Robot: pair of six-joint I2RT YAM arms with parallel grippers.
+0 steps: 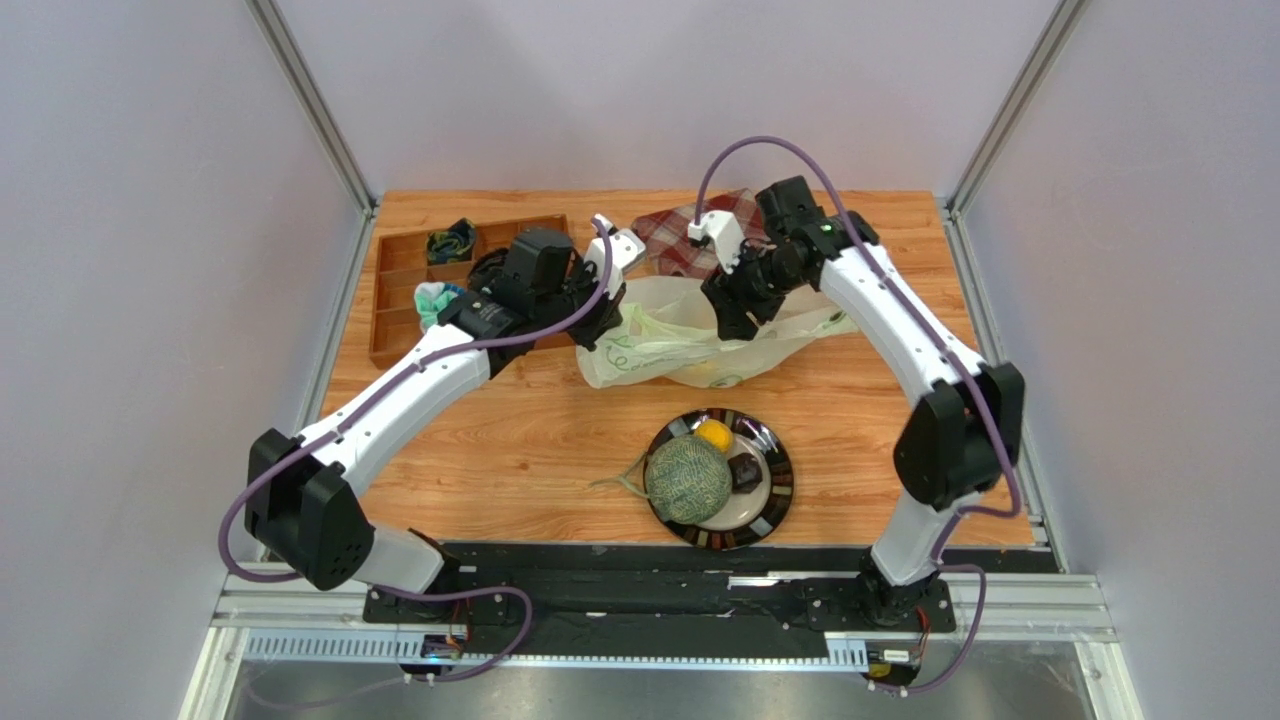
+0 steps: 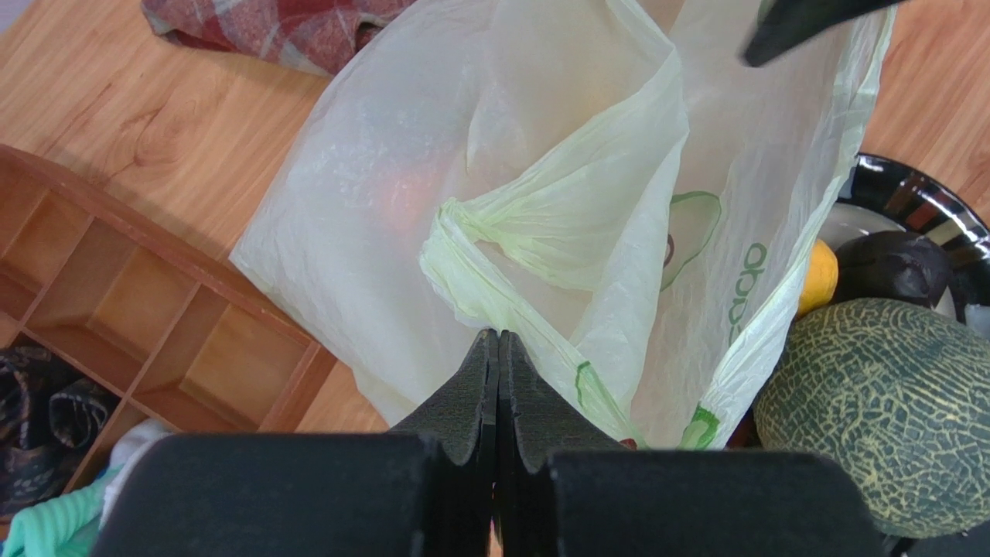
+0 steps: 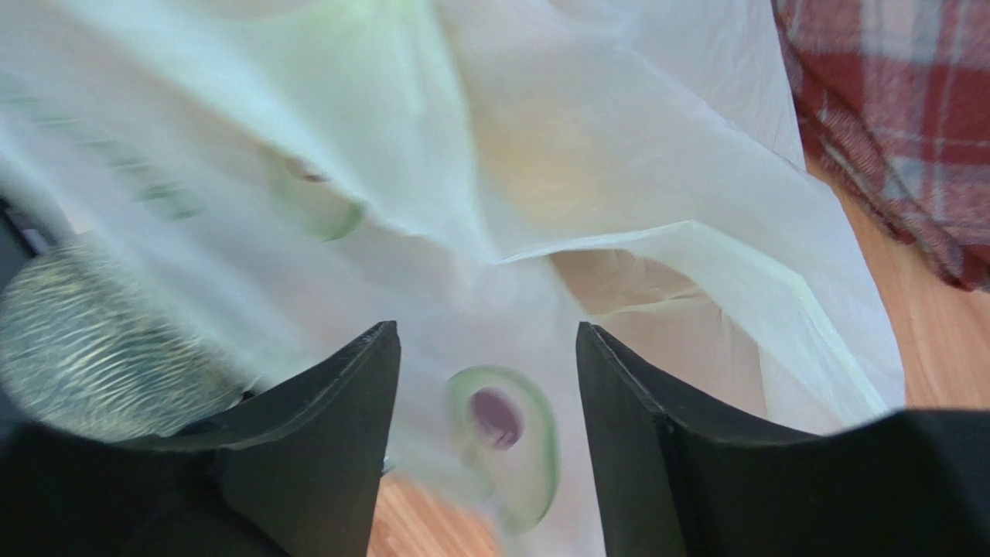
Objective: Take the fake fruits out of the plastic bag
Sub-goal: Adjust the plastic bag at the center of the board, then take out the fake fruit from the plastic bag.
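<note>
The plastic bag (image 1: 684,338) lies crumpled at the middle of the table, pale and translucent with green print. My left gripper (image 1: 598,323) is at its left edge, shut on a bag handle (image 2: 497,339). An orange shape (image 2: 407,203) shows faintly through the plastic. My right gripper (image 1: 732,312) is open and empty just above the bag's right part (image 3: 488,348). The netted melon (image 1: 687,479) and the small yellow citrus (image 1: 714,435) sit on the dark-rimmed plate (image 1: 774,503), and both also show in the left wrist view, melon (image 2: 889,406) and citrus (image 2: 817,276). The other fruits are hidden.
A red plaid cloth (image 1: 684,233) lies behind the bag. A wooden compartment tray (image 1: 403,285) with small items stands at the back left. A dark object (image 1: 747,474) also lies on the plate. Metal frame posts border the table.
</note>
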